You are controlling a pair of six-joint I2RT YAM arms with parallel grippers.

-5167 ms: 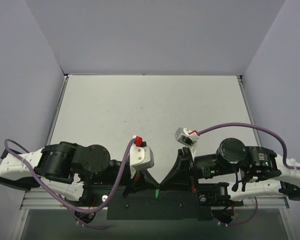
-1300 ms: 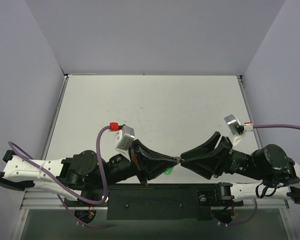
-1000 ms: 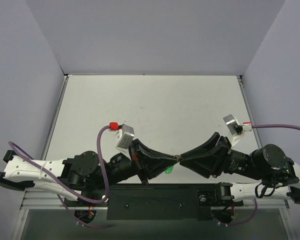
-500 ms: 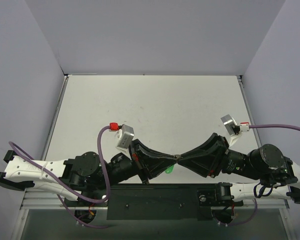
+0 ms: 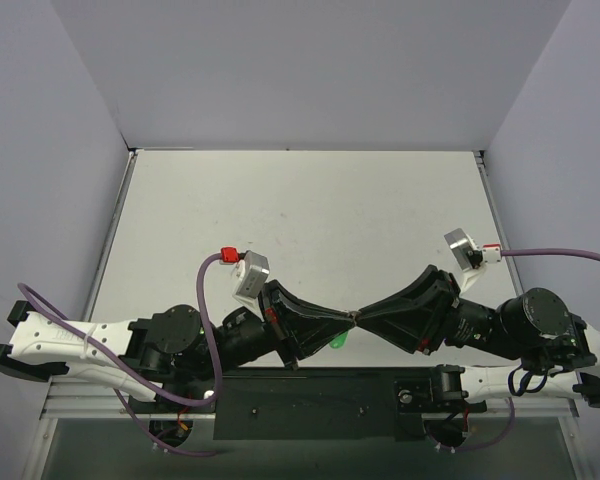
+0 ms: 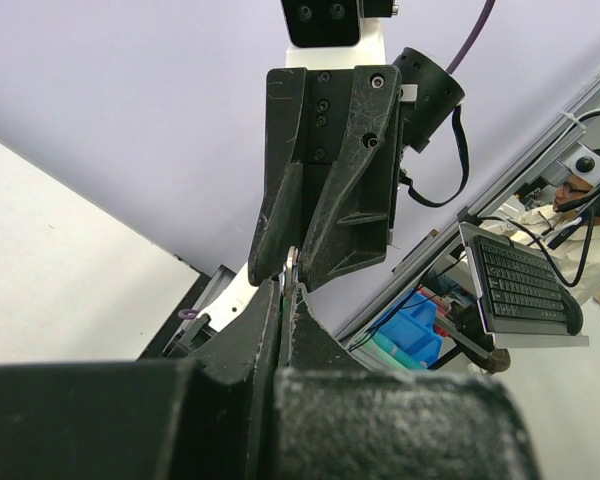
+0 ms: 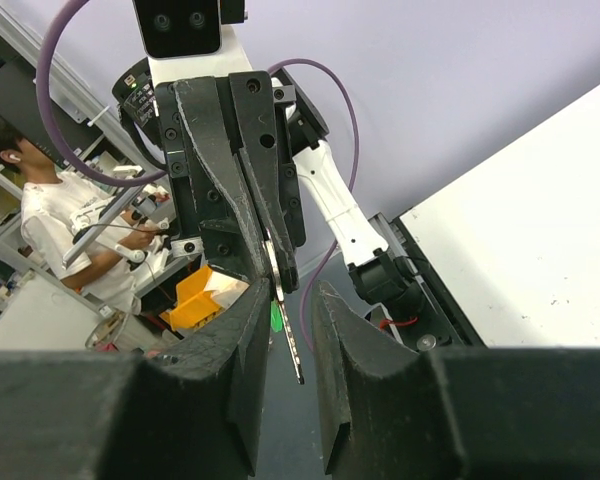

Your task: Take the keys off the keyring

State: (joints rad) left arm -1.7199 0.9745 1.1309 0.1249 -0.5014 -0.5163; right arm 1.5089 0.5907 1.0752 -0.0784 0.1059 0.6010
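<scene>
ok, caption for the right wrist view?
Left claw holds the silver key between the fingers of the right claw, green keyring beside it.

The counter is a pale grey-white, matte surface, closed in by lavender walls on its left, far and right sides. A thin metal strip runs along its left edge and another along the right. A small dark speck marks the surface left of centre. Along the near edge a silver rail carries a black mounting plate, with the left arm base and the right arm base at its two ends.
</scene>
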